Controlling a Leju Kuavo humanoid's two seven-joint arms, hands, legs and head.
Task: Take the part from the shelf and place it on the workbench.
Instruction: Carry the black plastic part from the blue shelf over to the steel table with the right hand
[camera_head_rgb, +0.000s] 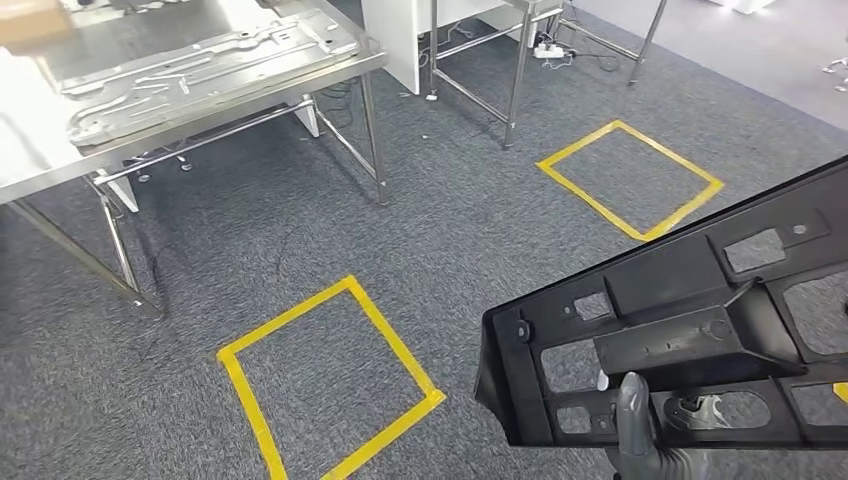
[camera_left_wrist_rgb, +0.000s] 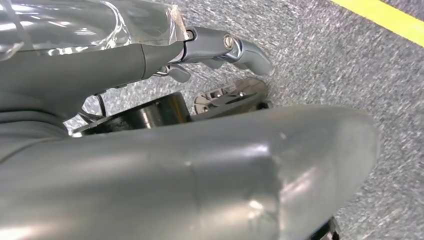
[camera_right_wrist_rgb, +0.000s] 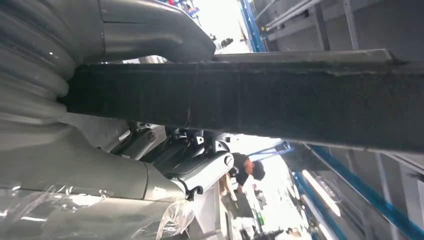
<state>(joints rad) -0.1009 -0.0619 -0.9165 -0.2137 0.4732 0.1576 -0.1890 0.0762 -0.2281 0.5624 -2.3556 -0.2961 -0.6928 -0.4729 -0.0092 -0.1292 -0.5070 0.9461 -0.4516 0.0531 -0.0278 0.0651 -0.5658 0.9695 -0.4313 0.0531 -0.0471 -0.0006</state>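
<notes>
Right hand (camera_head_rgb: 640, 425) carrying the black part (camera_head_rgb: 690, 320) over grey carpet (camera_head_rgb: 420, 230).

The right hand grips the part's near lower edge, thumb over the face and fingers (camera_right_wrist_rgb: 200, 167) curled behind; the part tilts, its left end free in the air. Ahead and left of that hand lies a yellow taped square (camera_head_rgb: 330, 380), a second square (camera_head_rgb: 630, 180) farther ahead, with open carpet between. The steel workbench (camera_head_rgb: 200, 90) stands well apart, far ahead-left. The left hand (camera_left_wrist_rgb: 220, 50) hangs above carpet, fingers open, holding nothing.
</notes>
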